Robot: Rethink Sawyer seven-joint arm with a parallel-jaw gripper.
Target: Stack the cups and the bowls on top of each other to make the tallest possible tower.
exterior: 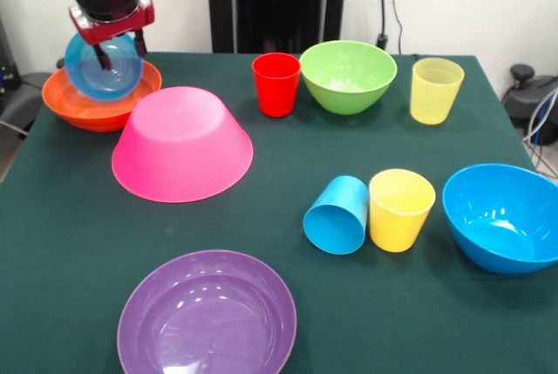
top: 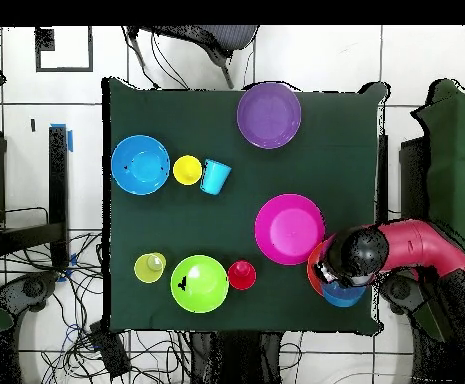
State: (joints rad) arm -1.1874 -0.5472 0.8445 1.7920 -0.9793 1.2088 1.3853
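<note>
My gripper (exterior: 120, 46) is shut on the rim of the small blue bowl (exterior: 105, 69) and holds it tilted just above the orange bowl (exterior: 87, 105) at the table's far left corner. In the overhead view the arm covers the gripper (top: 341, 262), with the blue bowl (top: 344, 296) showing below it. The big pink bowl (exterior: 181, 143) lies upside down beside the orange one, with nothing on it. The purple bowl (exterior: 207, 315) sits near the front. The green bowl (exterior: 347, 75), red cup (exterior: 276, 84) and pale yellow cup (exterior: 436, 89) stand at the back.
A blue cup (exterior: 336, 214) lies on its side against the upright yellow cup (exterior: 400, 208). The medium blue bowl (exterior: 506, 215) sits at the right edge. Cables and stands surround the table (top: 156, 230).
</note>
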